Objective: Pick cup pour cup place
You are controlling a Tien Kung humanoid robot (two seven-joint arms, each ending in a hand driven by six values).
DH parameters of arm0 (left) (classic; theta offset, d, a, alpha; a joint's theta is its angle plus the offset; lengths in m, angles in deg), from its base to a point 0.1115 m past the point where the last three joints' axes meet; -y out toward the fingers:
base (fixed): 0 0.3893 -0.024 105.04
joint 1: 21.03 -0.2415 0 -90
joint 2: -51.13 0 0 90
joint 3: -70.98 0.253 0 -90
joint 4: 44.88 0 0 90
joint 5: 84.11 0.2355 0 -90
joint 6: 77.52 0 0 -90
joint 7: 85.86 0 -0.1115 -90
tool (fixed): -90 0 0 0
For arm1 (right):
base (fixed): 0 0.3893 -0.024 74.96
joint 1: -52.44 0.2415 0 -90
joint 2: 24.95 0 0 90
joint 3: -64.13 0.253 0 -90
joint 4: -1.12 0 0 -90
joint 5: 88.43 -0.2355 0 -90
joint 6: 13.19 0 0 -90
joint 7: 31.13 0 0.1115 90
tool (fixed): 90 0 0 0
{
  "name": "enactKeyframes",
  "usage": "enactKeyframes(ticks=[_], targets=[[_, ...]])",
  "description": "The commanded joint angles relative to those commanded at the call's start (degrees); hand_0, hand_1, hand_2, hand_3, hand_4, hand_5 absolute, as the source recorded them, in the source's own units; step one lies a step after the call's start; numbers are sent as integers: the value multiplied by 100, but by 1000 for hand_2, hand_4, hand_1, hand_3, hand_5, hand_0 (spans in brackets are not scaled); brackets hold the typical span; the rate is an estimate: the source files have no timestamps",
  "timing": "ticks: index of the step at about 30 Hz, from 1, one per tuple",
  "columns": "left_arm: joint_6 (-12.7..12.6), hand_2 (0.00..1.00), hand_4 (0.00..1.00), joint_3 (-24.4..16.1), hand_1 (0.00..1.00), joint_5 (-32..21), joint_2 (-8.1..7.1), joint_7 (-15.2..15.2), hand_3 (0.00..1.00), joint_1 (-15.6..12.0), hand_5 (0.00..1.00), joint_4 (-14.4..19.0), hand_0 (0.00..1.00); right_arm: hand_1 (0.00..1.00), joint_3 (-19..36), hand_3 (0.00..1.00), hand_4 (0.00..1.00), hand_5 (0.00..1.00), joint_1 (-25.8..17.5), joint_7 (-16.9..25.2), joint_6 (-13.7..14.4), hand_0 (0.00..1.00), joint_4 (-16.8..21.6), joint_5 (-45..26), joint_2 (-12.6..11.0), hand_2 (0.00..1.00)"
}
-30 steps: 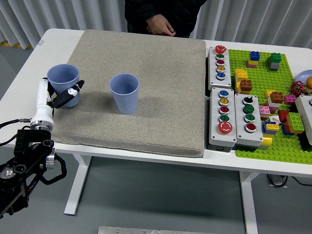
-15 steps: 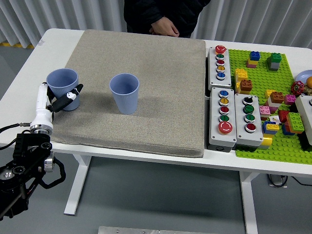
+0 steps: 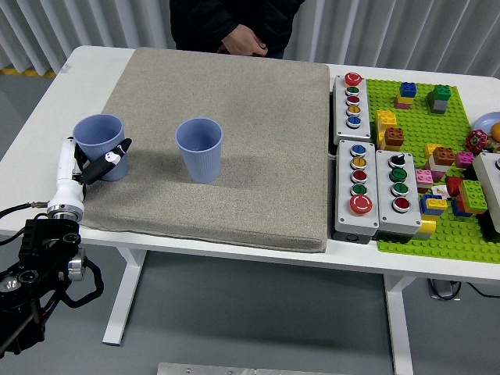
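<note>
We are observing the left hand (image 3: 98, 164) at the left edge of the grey mat (image 3: 258, 141), with its fingers (image 3: 113, 155) wrapped round the lower side of the left cup (image 3: 101, 146). Compared with a second ago, this cup is sitting slightly lower and further left in the head view, and the hand and forearm are drawing back toward the table's near-left corner with it. The cup is staying upright, mouth up, and its base appears to be resting on the mat, though we cannot tell for certain whether it is fully seated. The grasp is holding; we are just starting to open the fingers.

The second cup (image 3: 200, 148) is standing upright near the middle-left of the mat, well apart from the held one, and it is not shifting between pictures. The right hand is not in view.

At the far side, a person's hand (image 3: 242, 41) is hanging just beyond the table (image 3: 47, 109) edge, touching nothing, and is drifting a little leftward.

We are judging that the downward, leftward shift means the held cup is being set down, so the placing step is in hand and the task is nearing its end. We cannot tell from here whether anything is inside either cup. The remaining concern is the release: fingers opening against the cup wall could tip it.
</note>
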Motion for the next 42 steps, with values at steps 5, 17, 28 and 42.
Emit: enactKeyframes(ticks=[5,17,28,42], targets=[[189,741,998,-41,667,109,-5,22,827,-58,527,12,686,690,3,701,315,296,-15,-1,1,723,0,6,4,736],[496,998,998,-225,846,461,-47,137,998,-85,645,79,844,690,-19,702,313,297,11,14,8,724,0,-54,2,735],[510,998,998,-396,854,773,-41,182,998,-243,640,258,855,690,-18,702,313,294,17,19,9,724,0,-69,-1,736],[488,998,998,-649,853,1108,-72,236,998,-645,628,737,859,690,23,700,312,293,30,14,9,724,0,-23,-9,737]])
